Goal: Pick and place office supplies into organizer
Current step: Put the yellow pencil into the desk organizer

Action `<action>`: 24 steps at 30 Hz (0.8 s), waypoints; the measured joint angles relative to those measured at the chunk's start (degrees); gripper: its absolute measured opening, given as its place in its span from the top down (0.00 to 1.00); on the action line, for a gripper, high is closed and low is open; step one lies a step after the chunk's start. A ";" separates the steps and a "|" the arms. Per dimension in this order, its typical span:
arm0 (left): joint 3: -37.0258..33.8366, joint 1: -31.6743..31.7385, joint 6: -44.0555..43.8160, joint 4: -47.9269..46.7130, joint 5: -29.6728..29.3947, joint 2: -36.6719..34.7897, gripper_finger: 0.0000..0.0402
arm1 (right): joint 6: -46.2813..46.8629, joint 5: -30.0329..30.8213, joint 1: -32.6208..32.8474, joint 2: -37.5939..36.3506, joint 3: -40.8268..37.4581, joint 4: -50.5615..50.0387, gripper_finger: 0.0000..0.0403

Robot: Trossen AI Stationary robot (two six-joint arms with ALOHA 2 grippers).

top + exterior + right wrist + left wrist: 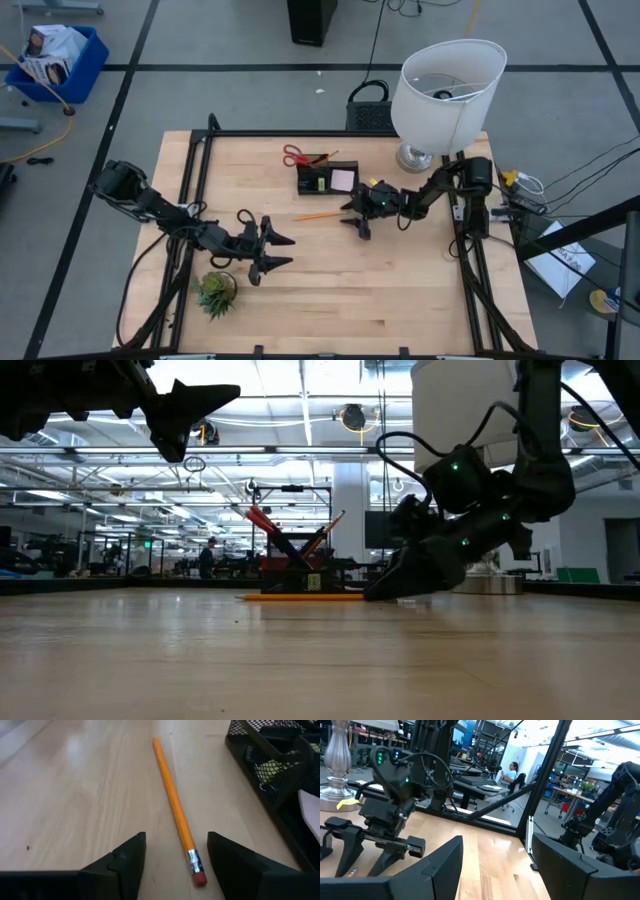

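Observation:
An orange pencil (318,215) (175,805) lies flat on the table, its pink eraser end (198,879) nearest my right gripper. My right gripper (356,217) (176,842) is open and low over the table (385,590). Its fingers stand on either side of the eraser end without touching it. The black mesh organizer (328,178) (265,765) stands just beyond, holding a pink pad (343,180). Red-handled scissors (294,155) (262,520) and another pencil (327,528) stick out of it, tilted. My left gripper (280,250) (190,405) (495,855) is open and raised near the plant.
A large white lamp (445,95) stands at the far right, its metal base (335,770) behind my right arm. A small green potted plant (215,292) sits near the table's near-left corner. Bare wood (400,290) lies along the near side. People show in the room beyond.

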 joint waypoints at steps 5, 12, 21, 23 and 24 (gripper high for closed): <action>0.00 -0.33 -0.35 -0.08 0.00 0.00 0.39 | 1.56 0.24 0.17 0.52 -1.20 -0.37 0.60; 0.00 -0.75 -0.33 -0.08 0.13 0.00 0.39 | 1.95 0.45 0.17 0.58 -3.20 -0.52 0.82; 0.00 -0.74 -0.41 -0.08 0.07 0.00 0.39 | 10.24 -3.58 1.85 0.83 -4.61 5.53 0.94; 0.00 -0.74 -0.36 -0.08 0.07 0.00 0.39 | 11.66 -5.00 3.01 0.84 -4.66 8.59 0.93; 0.00 -0.74 -0.21 -0.08 0.04 0.00 0.39 | 11.81 -5.37 3.58 0.62 -4.73 10.28 0.93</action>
